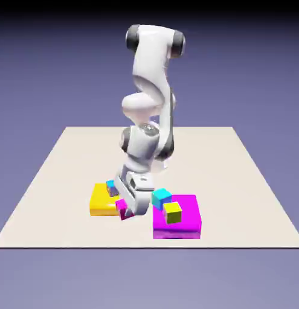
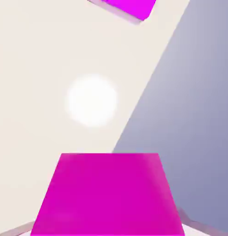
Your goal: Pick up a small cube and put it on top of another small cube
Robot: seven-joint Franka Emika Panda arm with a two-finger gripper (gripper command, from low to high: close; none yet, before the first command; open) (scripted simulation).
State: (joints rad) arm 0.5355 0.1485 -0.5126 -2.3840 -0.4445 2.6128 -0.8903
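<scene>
The small magenta cube [image 1: 122,209] sits between my gripper's [image 1: 125,208] fingers, low over the table just right of a flat yellow block [image 1: 102,202]. In the hand view this cube [image 2: 108,193] fills the bottom middle, and the gripper [image 2: 108,232] is shut on it, with only slivers of its grey fingertips [image 2: 195,222] showing beside it. A small yellow-green cube [image 1: 173,212] and a small cyan cube [image 1: 161,197] rest on the big flat magenta block [image 1: 186,223]. A small blue cube [image 1: 111,187] lies on the yellow block, partly hidden by the hand.
The big magenta block [image 2: 127,7] shows at the top of the hand view. The table's front edge [image 1: 145,246] runs close below the blocks. In the hand view that edge [image 2: 148,99] crosses diagonally, with the backdrop to its right.
</scene>
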